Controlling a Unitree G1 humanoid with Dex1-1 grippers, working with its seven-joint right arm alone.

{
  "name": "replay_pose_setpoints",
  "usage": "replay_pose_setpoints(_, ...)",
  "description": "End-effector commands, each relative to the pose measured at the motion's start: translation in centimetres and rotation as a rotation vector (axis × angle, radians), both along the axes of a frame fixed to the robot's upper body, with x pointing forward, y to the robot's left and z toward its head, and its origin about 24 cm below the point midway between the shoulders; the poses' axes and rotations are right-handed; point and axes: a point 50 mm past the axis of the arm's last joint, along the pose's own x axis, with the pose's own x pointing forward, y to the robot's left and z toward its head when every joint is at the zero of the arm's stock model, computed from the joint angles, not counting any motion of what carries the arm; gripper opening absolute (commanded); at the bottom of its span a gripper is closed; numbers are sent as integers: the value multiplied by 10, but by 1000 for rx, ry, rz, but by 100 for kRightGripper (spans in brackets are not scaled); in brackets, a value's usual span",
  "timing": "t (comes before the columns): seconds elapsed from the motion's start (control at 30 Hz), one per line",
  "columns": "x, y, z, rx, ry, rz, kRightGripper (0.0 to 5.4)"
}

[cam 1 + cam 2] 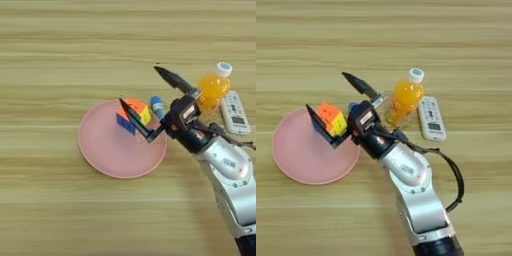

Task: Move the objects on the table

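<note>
Spreading wide, the black two-fingered gripper (142, 102) brackets the multicoloured puzzle cube (134, 115) on the pink round plate (107, 155); blue-and-white marker tube (157, 106) alongside. Orange juice bottle (404, 101) and white remote (431, 118) lie rightward on the wood-grain table (60, 50).

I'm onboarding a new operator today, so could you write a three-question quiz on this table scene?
1. True or false: the puzzle cube rests on the pink plate.
2. Which lies furthest to the robot's right? A) the orange juice bottle B) the white remote C) the cube
3. Fill in: the right pincer has its fingers spread ____, and the blue-and-white tube shows between them.

Key: 1 true; 2 B; 3 open.
</note>
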Motion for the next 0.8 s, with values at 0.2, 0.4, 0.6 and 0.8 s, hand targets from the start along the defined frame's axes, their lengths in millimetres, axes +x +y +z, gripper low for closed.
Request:
replay_pose_setpoints(0.2,11,2,4,25,23,-69,534)
replay_pose_setpoints(0.4,14,3,-12,-50,97,-89,534)
replay_pose_setpoints(0.6,14,4,-25,-116,160,-88,534)
replay_pose_setpoints(0.8,14,4,-27,-128,163,-94,534)
